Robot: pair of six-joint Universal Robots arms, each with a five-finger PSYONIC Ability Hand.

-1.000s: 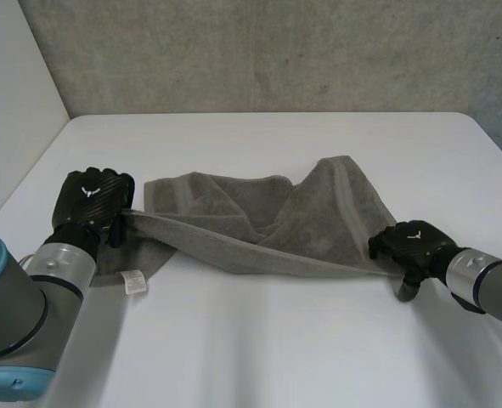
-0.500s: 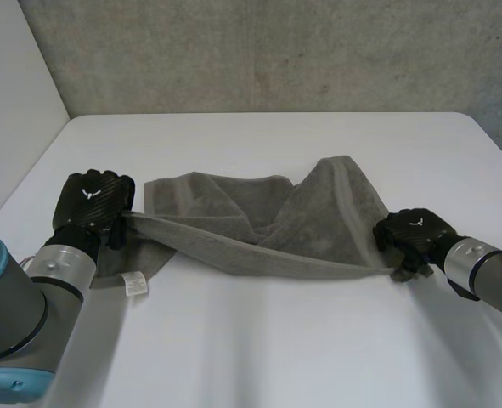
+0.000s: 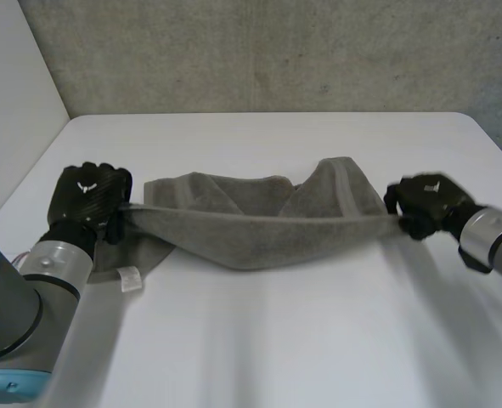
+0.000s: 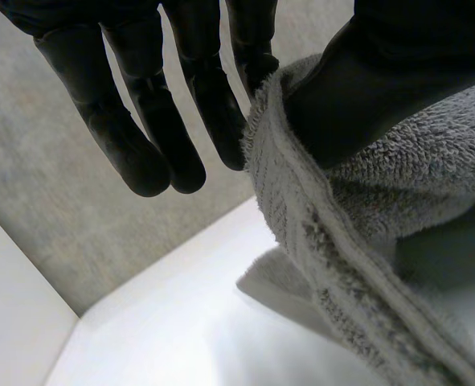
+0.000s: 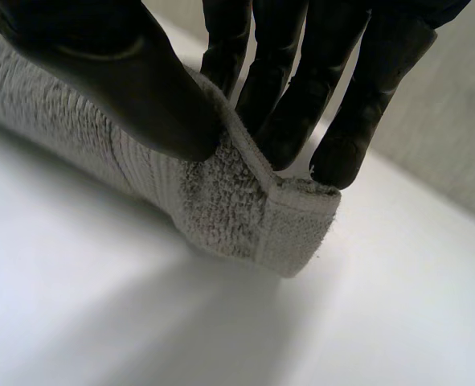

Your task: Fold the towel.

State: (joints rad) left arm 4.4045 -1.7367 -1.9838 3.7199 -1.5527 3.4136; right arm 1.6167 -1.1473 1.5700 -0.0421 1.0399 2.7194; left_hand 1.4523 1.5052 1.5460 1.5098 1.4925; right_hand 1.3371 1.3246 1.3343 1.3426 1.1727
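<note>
Stretching towel (image 3: 251, 242): grey, strung across the middle of the table between both hands, with the near edge lifted and drawn almost straight, the rest bunched on the table behind.
Change in towel: near edge higher and tauter than a moment ago, no longer sagging toward the robot.
Tag (image 3: 130, 278): white, on the flap lying flat by the left hand, shifted slightly.
Right hand (image 3: 425, 204): pinching the right near corner of the towel between thumb and fingers; moved mostly straight up.
Left hand (image 3: 87, 194): pinching the left end of the lifted edge under the thumb, other fingers hanging straight; moved only a little, in the same direction.
Table (image 3: 276, 348): white, bare in front of the towel.
Meaning for the task: probably the start of the fold, carrying the near edge over toward the far edge; not yet laid down; bunched middle likely to wrinkle unless kept taut.
Count: one towel, one tag, two hands, one table.
</note>
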